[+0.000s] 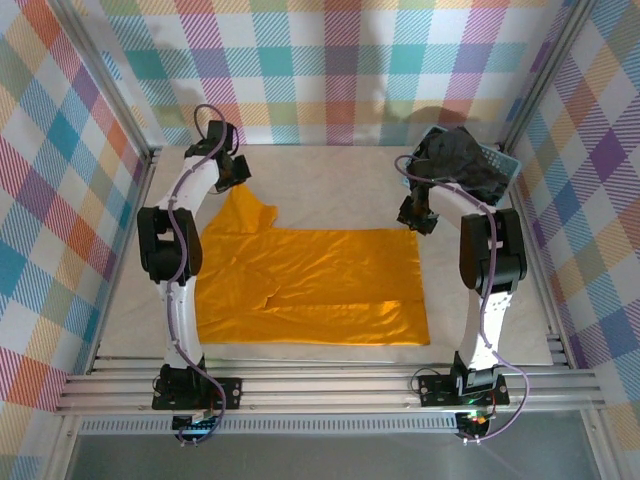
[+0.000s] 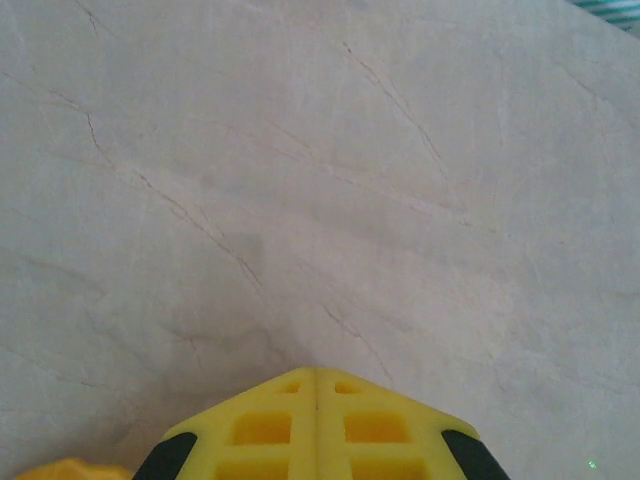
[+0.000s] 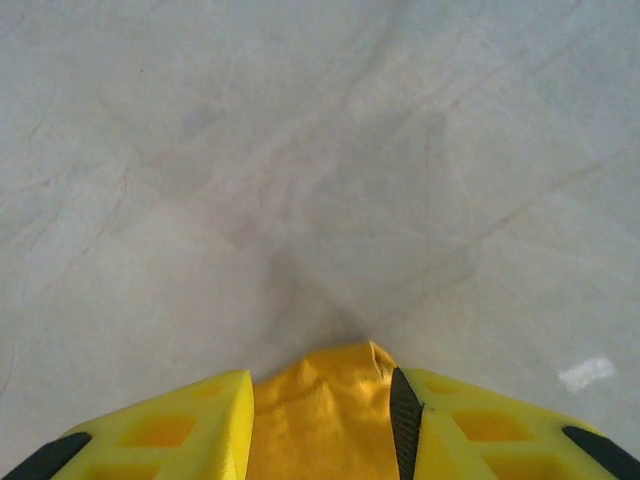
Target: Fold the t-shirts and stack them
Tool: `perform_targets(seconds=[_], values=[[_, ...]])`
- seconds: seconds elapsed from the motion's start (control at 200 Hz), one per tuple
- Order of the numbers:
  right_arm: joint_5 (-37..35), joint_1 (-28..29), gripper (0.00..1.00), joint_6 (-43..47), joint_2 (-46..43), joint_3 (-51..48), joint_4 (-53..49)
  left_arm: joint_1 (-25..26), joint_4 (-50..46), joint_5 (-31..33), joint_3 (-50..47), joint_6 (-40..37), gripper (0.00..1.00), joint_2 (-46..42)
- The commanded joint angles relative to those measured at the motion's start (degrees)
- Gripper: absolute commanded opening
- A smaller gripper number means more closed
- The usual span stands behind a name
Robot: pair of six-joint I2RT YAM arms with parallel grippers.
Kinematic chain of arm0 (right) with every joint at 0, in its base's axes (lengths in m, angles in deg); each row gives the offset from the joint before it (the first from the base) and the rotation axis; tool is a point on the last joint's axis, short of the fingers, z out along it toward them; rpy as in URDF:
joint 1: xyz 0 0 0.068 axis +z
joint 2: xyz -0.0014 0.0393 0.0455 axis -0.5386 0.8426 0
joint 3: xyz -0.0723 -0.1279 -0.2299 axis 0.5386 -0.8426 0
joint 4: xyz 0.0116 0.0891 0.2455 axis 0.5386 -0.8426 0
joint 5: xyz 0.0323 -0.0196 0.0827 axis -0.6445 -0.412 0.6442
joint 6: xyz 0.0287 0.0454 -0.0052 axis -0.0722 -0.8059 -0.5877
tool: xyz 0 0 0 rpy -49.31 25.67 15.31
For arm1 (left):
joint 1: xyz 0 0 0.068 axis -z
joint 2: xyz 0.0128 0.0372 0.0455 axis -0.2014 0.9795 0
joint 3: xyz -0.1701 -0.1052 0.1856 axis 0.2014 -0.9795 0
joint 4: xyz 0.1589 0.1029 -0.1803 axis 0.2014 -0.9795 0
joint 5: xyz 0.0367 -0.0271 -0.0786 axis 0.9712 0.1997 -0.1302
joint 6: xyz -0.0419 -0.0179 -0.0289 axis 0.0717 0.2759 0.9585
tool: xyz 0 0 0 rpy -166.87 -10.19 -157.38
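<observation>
Top external: left pincer (image 1: 236, 168) hangs just past the left sleeve of the orange-yellow t-shirt (image 1: 310, 285). The shirt lies flat on the tabletop (image 1: 330, 175), basewards of both pincers, long axis left-right. Left fingers (image 2: 270, 430) are pressed together, nothing seen between them. Right pincer (image 1: 420, 216) is closing on the shirt's far right corner. The charcoal-black t-shirt (image 1: 458, 158) is heaped in the light blue basket (image 1: 508, 162) just behind it; right arm nearer.

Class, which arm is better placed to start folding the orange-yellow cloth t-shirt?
Right, probably: the right gripper is closing on the orange-yellow cloth t-shirt at its far right corner; the left gripper is shut, with pale table ahead.
</observation>
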Motion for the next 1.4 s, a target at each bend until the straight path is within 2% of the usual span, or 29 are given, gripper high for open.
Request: perform_targets(seconds=[0.0, 0.17, 0.32, 0.525, 0.66, 0.965, 1.215, 1.394], values=[[-1.6, -0.3, 0.40, -0.6, 0.5, 1.2, -2.7, 0.5, 0.6, -1.4, -1.8, -0.2, 0.00, -3.8], [-1.0, -0.3, 0.40, -1.2, 0.8, 0.4, -2.0, 0.8, 0.4, -2.3, -2.6, 0.8, 0.00, -5.2], [-0.1, -0.3, 0.32, -0.7, 2.8, 1.8, -2.8, 0.9, -0.5, -2.7, -3.2, 0.8, 0.00, -6.7], [0.3, -0.3, 0.18, -0.6, 3.4, 1.9, -3.5, 0.8, -1.8, -3.9, -5.2, 0.8, 0.00, -9.3], [-0.3, -0.3, 0.00, 0.3, 2.2, 1.3, -3.4, 0.9, -2.1, -5.1, -7.9, 1.6, 0.00, -11.4], [1.0, -0.1, 0.00, 6.1, -6.8, -3.8, -0.3, 0.8, -3.8, -5.4, -20.3, 4.4, 0.00, -24.2], [4.3, -0.1, 0.00, 9.2, -15.1, -9.8, -2.1, 0.4, -4.3, -4.0, -38.1, 7.2, 0.00, -43.1], [1.5, -0.1, 0.00, 5.8, -22.4, -17.3, -4.1, 0.3, -8.4, 0.1, -47.0, 9.0, 0.00, -56.1]])
